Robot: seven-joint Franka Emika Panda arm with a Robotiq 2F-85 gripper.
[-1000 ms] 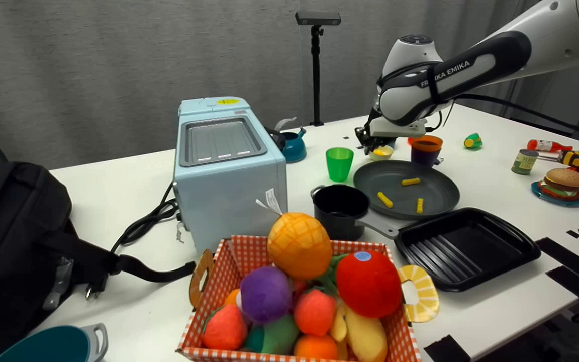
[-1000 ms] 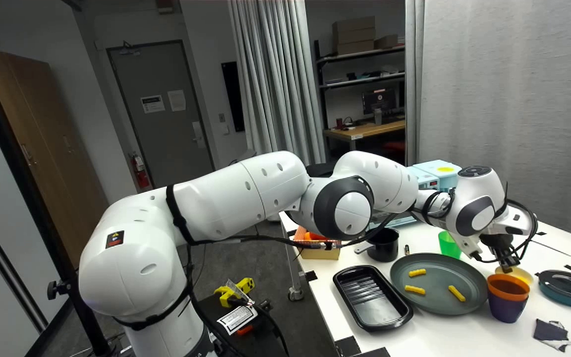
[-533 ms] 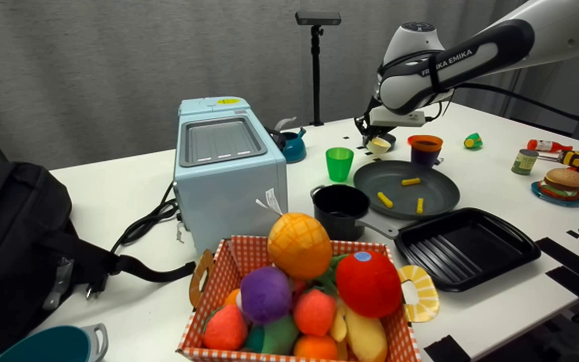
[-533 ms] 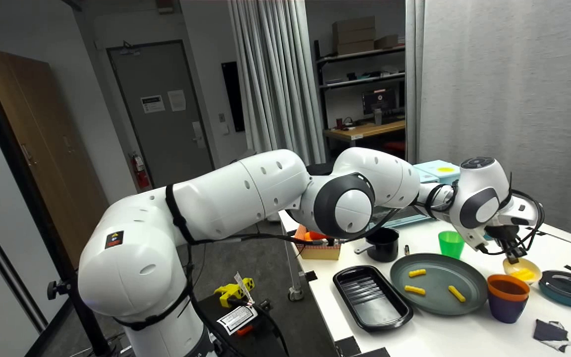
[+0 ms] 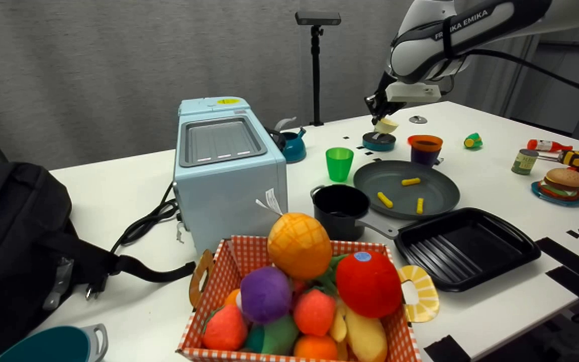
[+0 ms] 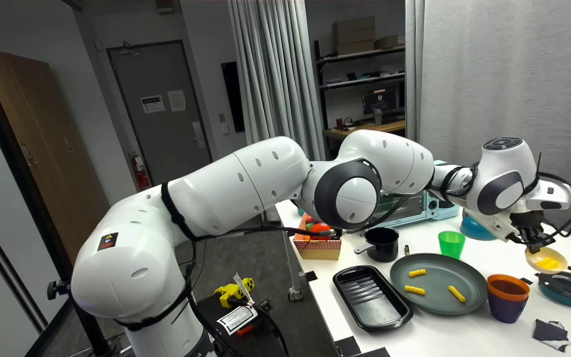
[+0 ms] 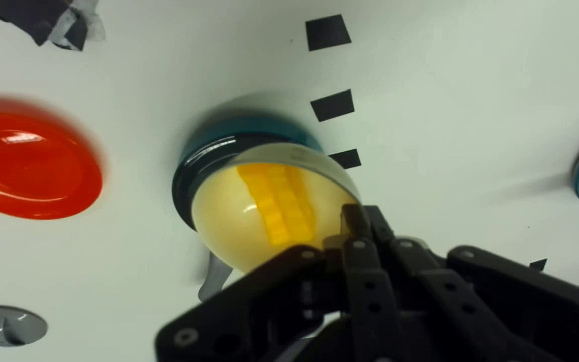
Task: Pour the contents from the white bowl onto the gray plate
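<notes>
Wrist view: the gripper (image 7: 365, 221) is clamped narrow on the edge of the white bowl (image 7: 226, 216); the contents (image 7: 282, 206), at least two yellow sticks, lie inside. I judge this edge grip deliberate: it leaves the mouth unobstructed for pouring. Bowl position: raised off the table (image 5: 485, 181), somewhat tilted, near the teal pan (image 6: 569, 289) and well apart from the gray plate (image 6: 436, 282). Whether it hangs directly over the pan, I cannot tell. Three yellow pieces (image 6: 415, 290) lie on the plate. Stacked cups (image 6: 507, 300) stand just beside the plate's rim; the height probably serves to pass them. Next operation called for: transfer, then tipping; excess tilt en route could spill the load. Markings: in an exterior view, the arm (image 5: 480, 27) reads "FR" and "NKA EMIKA" either side of a black strap (image 5: 447, 37). Print on the can (image 5: 524, 162) and the door notices (image 6: 152, 104) is too small to read.
</notes>
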